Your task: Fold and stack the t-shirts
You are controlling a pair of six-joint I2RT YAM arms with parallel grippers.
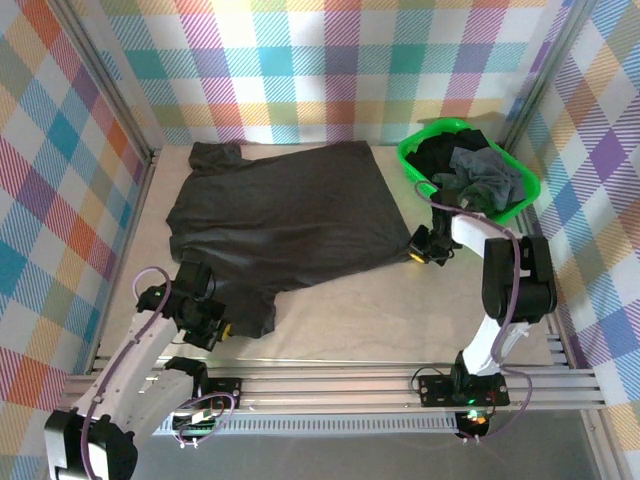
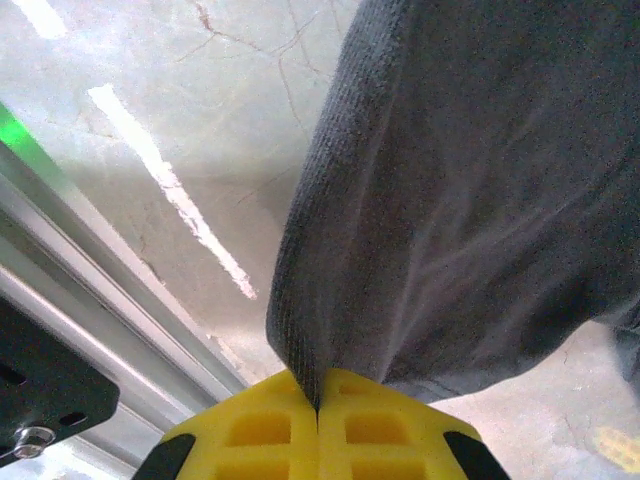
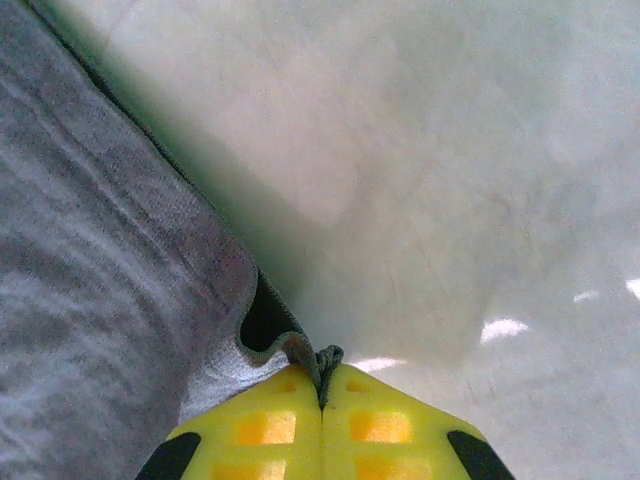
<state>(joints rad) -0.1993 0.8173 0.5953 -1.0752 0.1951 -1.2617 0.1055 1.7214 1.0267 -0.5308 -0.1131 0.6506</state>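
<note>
Honestly, shirts (image 1: 482,172) bunched in the green basket (image 1: 443,126) are hard to count, maybe two. The charcoal t-shirt (image 1: 280,210) lies spread out; left gripper (image 2: 318,400) and right gripper (image 3: 322,385) pinch its corners.

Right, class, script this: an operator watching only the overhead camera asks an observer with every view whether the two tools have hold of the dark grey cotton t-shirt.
Operator: Is the left tool gripping the dark grey cotton t-shirt?
Observer: Yes; its yellow fingers are shut with a fabric edge pinched between them.
Operator: And the right tool?
Observer: Shut too, nipping only the very corner of a hem; pale tabletop lies beyond.
</note>
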